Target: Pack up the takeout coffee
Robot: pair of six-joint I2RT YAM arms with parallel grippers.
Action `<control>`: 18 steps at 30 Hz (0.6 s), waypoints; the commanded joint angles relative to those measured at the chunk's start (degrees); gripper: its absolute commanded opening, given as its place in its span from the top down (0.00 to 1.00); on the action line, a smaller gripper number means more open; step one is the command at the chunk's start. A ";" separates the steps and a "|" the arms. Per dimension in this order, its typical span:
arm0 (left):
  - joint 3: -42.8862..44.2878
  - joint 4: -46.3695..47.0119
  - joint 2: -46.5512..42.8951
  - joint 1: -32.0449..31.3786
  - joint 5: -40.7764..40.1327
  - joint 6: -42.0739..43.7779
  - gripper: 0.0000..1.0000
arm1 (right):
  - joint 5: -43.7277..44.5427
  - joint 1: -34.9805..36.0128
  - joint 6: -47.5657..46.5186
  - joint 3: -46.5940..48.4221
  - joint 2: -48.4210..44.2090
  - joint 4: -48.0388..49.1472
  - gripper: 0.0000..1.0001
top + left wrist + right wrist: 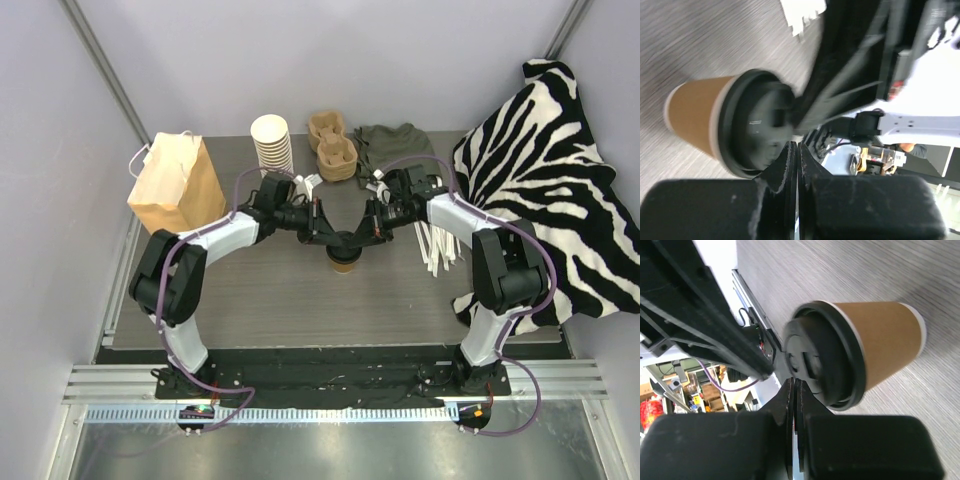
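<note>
Overhead, the takeout coffee (343, 263) stands upright at mid-table. It is largely hidden beneath the two gripper heads that meet above it, and only part of its black lid and its lower brown wall show. The left gripper (793, 147) and right gripper (794, 385) each have matte black jaws clenched flush, with a thin seam between them and nothing in it. Their tips lie over the top of the lid (contact cannot be told).

The lid (822, 357) is round, glossy black plastic with a raised rim; its embossed marks are too blurred to read. The cup's wall is smooth, tapered kraft-brown paper, white at the base edge. The table (260, 300) is grey wood-grain.

Behind stand a creased brown paper bag (175, 185), a stack of white-rimmed cups (272, 145) and moulded pulp carriers (333, 145). A zebra-print cloth (550, 190) is cut off at the right edge.
</note>
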 commanded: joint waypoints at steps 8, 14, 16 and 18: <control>-5.81 2.13 6.26 1.55 2.09 -1.09 1.00 | 4.03 0.23 -0.19 -1.44 2.64 1.14 0.99; -6.17 2.40 6.44 1.82 2.18 -1.36 1.00 | 6.06 0.14 -0.46 -1.35 4.58 0.44 0.99; -5.55 2.40 4.95 1.82 2.79 -1.19 1.00 | 6.24 0.14 -0.54 -1.35 4.93 0.09 0.99; -4.94 2.57 2.93 1.82 3.32 -0.49 1.00 | 6.76 0.23 -0.89 -1.36 5.10 -0.61 0.99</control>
